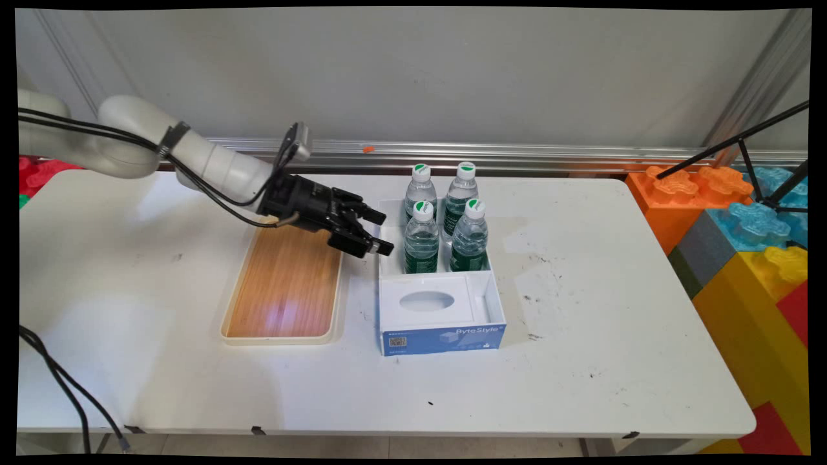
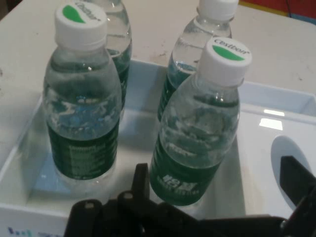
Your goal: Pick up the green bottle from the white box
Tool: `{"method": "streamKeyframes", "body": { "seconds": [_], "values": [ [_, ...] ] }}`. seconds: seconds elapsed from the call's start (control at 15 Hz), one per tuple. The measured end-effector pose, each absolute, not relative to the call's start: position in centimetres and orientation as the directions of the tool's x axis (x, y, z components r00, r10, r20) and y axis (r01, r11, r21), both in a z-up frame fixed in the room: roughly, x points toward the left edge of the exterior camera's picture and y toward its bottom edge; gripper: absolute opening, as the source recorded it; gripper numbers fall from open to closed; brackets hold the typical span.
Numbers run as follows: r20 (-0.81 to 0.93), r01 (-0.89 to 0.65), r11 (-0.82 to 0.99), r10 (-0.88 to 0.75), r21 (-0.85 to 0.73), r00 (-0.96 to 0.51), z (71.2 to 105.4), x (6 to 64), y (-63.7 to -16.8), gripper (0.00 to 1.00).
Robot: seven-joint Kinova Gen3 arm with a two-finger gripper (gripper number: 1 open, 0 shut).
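Hovering just left of the white-and-blue box [image 1: 446,323], the black gripper [image 1: 376,232] is seen with fingers spread apart, nothing held between them. Four water bottles [image 1: 421,237], green-labelled and white-capped, are stood upright in the box's rear compartment, nearest the fingertips. A wooden tray [image 1: 284,290] is laid on the white table [image 1: 581,361] under the gripper.

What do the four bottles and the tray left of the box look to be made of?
Bottles: clear, glossy plastic by their see-through walls, with white caps and green labels. Tray: wood-grain floor, possibly bamboo or laminate, inside a smooth cream rim, likely plastic.
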State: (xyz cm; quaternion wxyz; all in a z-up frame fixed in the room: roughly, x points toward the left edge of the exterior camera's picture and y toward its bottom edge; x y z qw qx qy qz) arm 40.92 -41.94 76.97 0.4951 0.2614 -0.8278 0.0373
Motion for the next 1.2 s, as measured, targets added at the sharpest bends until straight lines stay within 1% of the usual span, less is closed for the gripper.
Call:
{"method": "streamKeyframes", "body": {
  "seconds": [1.2],
  "values": [
    [0.859, -0.483, 0.857, -0.375, 0.178, -0.349, 73.5, 35.6, -44.0, 1.00]
  ]
}}
